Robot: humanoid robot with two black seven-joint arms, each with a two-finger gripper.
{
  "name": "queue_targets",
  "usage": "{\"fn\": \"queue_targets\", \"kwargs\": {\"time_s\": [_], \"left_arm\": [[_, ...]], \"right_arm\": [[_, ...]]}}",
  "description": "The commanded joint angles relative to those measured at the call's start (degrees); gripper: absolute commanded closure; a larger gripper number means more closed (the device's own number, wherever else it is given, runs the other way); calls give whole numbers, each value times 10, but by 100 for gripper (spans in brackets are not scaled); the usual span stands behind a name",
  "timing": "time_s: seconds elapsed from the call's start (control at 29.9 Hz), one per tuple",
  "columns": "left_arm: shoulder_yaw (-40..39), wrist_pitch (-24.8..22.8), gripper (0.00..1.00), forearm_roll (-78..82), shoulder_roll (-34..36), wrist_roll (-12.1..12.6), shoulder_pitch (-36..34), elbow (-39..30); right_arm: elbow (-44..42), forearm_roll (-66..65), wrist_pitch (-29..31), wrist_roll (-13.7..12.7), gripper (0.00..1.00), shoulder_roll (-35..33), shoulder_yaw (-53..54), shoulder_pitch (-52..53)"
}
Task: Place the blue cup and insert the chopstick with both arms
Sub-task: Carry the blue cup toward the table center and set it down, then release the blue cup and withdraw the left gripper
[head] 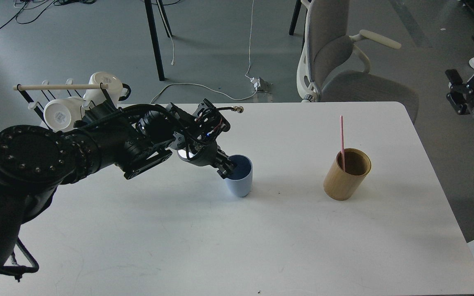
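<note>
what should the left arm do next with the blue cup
Probably open and back off: the left gripper pinches the rim of the blue cup, which seems upright on the table. The chopstick still stands in the bamboo holder.

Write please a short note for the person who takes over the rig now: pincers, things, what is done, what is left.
Left pincer: at the rim of the cup, one finger seems inside, shut on it as far as I can see.
Right pincer: off the table at the right edge, holds nothing; open.
Cup stands upright on the table, left of the holder.
Chopstick stands in the holder.
Done: cup on the table.
Left: release the cup, move the chopstick into it.
</note>
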Motion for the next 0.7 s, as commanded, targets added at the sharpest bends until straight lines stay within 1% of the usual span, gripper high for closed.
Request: {"fn": "queue_targets", "kwargs": {"time_s": [0.0, 0.1, 0.13, 0.2, 0.27, 0.37, 0.43, 0.5, 0.67], "left_arm": [[-5, -3, 69, -4, 0, 0, -3, -2], [-6, -4, 59, -9, 0, 0, -5, -7], [-8, -6, 55, -11, 0, 0, -6, -12], [-29, -16, 40, -12, 5, 0, -8, -31], [-65, -38, 24, -13, 23, 0, -8, -43], [-151, -89, 13, -12, 59, 0, -7, -68], [-217, -89, 8, -12, 91, 0, -2, -98], [-285, -89, 6, -17, 132, 0, 5, -121], [-415, -89, 4, -97, 198, 0, 63, -126]], "right_arm": [[0, 0, 0, 0, 1, -2, 1, -1], [0, 0, 0, 0, 1, -2, 0, -1], [0, 0, 0, 0, 1, -2, 0, -1], [0, -1, 0, 0, 1, -2, 0, -1], [0, -2, 2, 0, 1, -2, -6, -1], [0, -22, 2, 0, 1, -7, -23, 1], [1, -69, 1, 0, 1, -8, -44, 10], [2, -161, -15, 0, 1, -7, -52, 27], [15, -418, -77, 0, 1, -5, -63, 53]]}}
